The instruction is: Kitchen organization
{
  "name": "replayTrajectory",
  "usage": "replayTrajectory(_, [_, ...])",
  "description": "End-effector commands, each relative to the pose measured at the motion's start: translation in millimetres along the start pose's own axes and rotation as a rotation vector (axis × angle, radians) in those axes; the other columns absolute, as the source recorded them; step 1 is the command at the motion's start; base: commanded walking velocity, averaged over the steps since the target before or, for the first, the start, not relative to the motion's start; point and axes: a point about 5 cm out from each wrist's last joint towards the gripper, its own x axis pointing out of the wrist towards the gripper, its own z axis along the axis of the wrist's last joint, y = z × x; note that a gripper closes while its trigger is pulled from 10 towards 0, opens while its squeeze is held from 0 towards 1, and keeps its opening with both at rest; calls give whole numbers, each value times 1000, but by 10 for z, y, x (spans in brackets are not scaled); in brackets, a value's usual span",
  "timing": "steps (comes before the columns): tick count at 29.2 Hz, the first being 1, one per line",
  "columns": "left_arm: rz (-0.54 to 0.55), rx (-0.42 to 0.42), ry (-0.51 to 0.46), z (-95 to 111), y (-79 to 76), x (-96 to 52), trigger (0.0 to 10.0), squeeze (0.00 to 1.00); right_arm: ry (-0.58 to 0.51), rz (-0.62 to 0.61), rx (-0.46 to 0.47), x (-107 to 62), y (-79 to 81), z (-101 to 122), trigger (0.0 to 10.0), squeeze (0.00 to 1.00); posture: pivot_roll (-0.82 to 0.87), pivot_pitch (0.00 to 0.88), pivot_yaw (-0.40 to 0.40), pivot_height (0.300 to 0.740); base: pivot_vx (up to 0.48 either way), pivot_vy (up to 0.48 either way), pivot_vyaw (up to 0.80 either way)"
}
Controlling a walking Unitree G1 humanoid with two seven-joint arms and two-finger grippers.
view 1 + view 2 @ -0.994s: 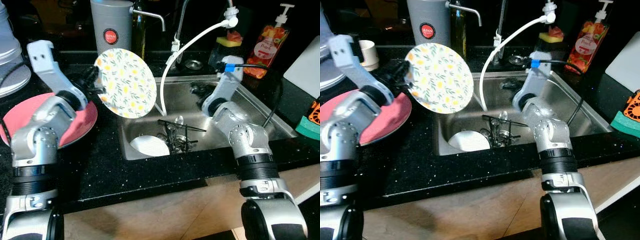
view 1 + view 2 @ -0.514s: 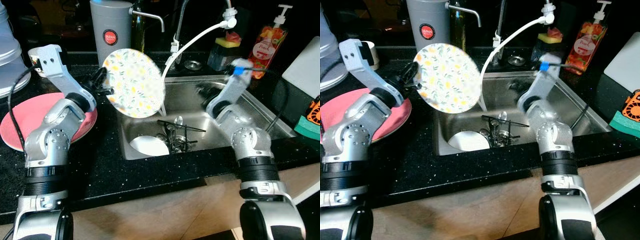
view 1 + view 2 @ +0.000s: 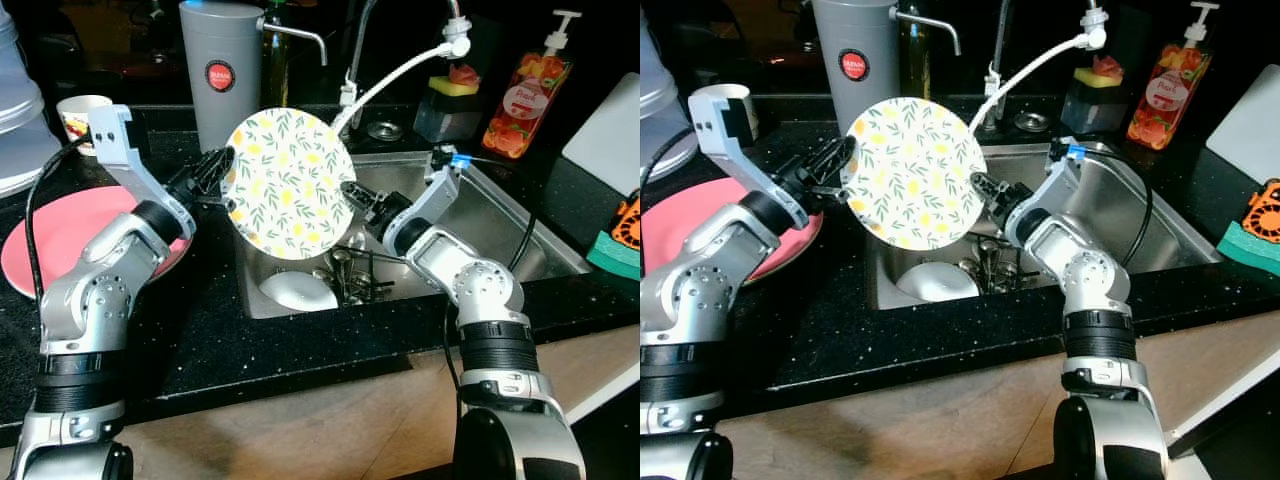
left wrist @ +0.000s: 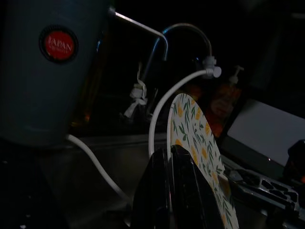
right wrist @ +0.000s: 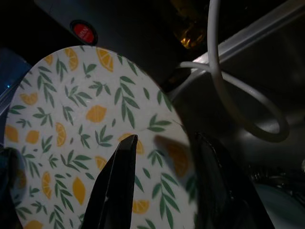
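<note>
I'm holding the lemon plate (image 3: 290, 183) upright over the sink (image 3: 540, 235), left pincer (image 3: 222, 172) clamped on its edge, right pincer (image 3: 352, 195) spread apart straddling the opposite rim.

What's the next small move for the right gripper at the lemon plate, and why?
Probably close the jaws on the plate's rim. The left gripper holds the lemon plate upright over the sink; the right gripper is open at its opposite edge, jaws straddling it.
</note>
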Motion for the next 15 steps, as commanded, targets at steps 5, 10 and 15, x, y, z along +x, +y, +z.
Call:
replayTrajectory(5, [-75, -36, -27, 62, -91, -18, 0, 0, 55, 72, 26, 15, 127, -68, 10000, 0, -21, 84, -43, 740, 0, 0, 0])
replayTrajectory(10, [-101, -92, -74, 140, -106, -36, 0, 0, 72, 87, 58, 11, 151, -80, 10000, 0, -22, 86, -45, 740, 0, 0, 0])
replayTrajectory(15, [-134, -154, -119, 206, -116, -56, 0, 0, 77, 110, 146, 4, 164, -52, 10000, 0, -24, 87, -45, 740, 0, 0, 0])
